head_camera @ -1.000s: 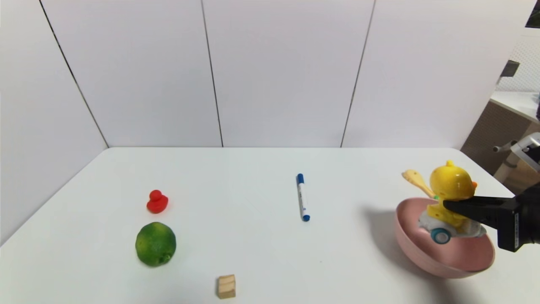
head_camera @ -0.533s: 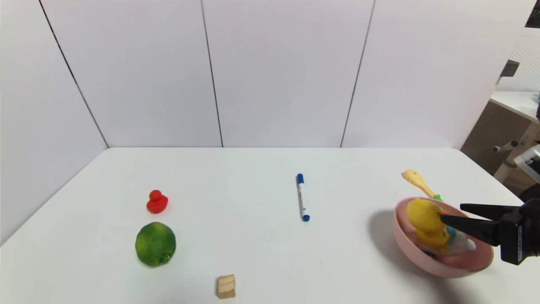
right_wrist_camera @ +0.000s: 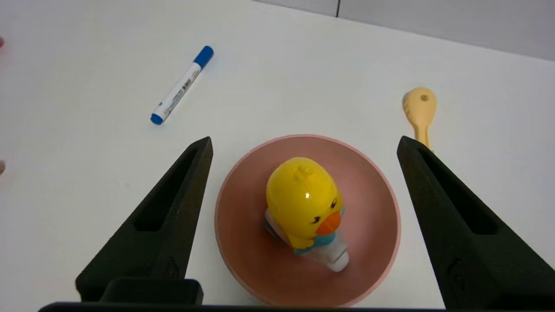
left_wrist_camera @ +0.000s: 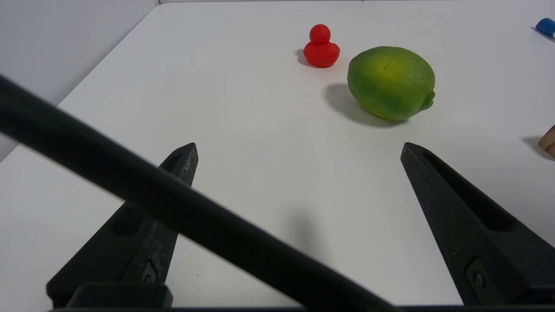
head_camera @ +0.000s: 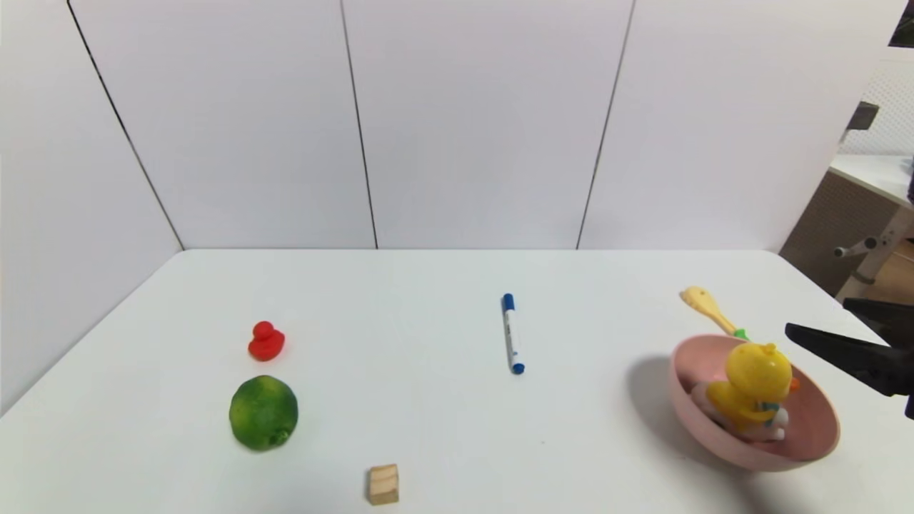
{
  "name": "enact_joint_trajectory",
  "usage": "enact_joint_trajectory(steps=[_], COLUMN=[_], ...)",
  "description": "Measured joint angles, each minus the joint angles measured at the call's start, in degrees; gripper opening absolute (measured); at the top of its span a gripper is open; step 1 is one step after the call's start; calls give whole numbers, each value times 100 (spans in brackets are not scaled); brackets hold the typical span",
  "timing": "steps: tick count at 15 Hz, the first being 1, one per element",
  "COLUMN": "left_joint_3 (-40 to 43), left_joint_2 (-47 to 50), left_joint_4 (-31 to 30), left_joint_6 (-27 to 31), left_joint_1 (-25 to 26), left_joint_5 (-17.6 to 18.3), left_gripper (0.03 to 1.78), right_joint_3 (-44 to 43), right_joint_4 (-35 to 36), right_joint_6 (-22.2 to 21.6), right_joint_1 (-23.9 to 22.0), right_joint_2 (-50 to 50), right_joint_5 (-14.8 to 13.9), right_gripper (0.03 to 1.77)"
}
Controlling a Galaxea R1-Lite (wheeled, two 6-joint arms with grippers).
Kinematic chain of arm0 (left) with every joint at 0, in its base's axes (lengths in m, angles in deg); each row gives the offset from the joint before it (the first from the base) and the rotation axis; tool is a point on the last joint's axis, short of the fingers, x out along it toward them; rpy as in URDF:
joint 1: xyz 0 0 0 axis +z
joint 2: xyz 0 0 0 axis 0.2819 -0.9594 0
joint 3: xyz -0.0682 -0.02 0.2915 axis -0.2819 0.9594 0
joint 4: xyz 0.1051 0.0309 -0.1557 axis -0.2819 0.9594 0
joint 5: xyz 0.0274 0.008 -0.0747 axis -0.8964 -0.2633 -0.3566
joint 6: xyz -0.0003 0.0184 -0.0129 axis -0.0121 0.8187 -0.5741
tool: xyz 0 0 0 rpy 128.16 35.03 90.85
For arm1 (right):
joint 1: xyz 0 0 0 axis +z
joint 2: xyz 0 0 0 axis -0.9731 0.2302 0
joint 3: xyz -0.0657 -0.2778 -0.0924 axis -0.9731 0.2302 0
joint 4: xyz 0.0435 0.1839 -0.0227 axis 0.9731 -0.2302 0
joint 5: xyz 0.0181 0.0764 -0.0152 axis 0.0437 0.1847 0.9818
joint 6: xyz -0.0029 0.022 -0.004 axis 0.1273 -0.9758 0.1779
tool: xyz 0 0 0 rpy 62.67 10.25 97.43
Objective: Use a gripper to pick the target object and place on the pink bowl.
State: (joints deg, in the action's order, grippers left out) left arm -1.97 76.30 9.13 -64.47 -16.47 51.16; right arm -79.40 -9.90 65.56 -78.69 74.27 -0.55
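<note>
The target object, a yellow chick toy [head_camera: 757, 385] on a white car, sits free and tilted inside the pink bowl [head_camera: 682, 385] at the table's right. My right gripper [head_camera: 816, 315] hangs open just right of the bowl and above it, touching nothing. In the right wrist view the chick [right_wrist_camera: 303, 199] lies in the bowl [right_wrist_camera: 373, 208] below the spread gripper [right_wrist_camera: 303, 139]. Over the table's left part, my left gripper [left_wrist_camera: 299, 145] stands open and empty, seen only in the left wrist view.
A blue-capped marker [head_camera: 511, 333] lies mid-table and a yellow spoon-like toy [head_camera: 705, 305] lies behind the bowl. At the left are a red duck [head_camera: 265, 341], a green lime [head_camera: 263, 412] and a wooden block [head_camera: 383, 484]. The bowl is near the table's right edge.
The right gripper opened and let go of the chick, then drew back to the right and up. The chick dropped and settled in the bowl.
</note>
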Motion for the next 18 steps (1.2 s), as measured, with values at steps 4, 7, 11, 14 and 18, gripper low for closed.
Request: enact_joint_trajectory(steps=[4,7,11,14,18], left_joint_3=[0,0,2,2,2], left_joint_2=[0,0,0,0,0], left_joint_4=[0,0,0,0,0], left_joint_6=[0,-2,0,0,-2], left_joint_1=[0,0,0,0,2], left_joint_5=[-1,-1,-1,-1,0], left_gripper=[169,169,169,169,169], right_joint_3=[623,1426,2754,2992,3055], right_joint_4=[-96,-378,-276,-308,-236], right_joint_6=[56,65,122,80,69], right_joint_1=[-23,-45,-111,-148,-279], right_joint_2=[-1137,-2398,-3702,-3941,-3823], right_joint_5=[-37,-43,-254,-635,-800], right_gripper=[157,162,165,167,169])
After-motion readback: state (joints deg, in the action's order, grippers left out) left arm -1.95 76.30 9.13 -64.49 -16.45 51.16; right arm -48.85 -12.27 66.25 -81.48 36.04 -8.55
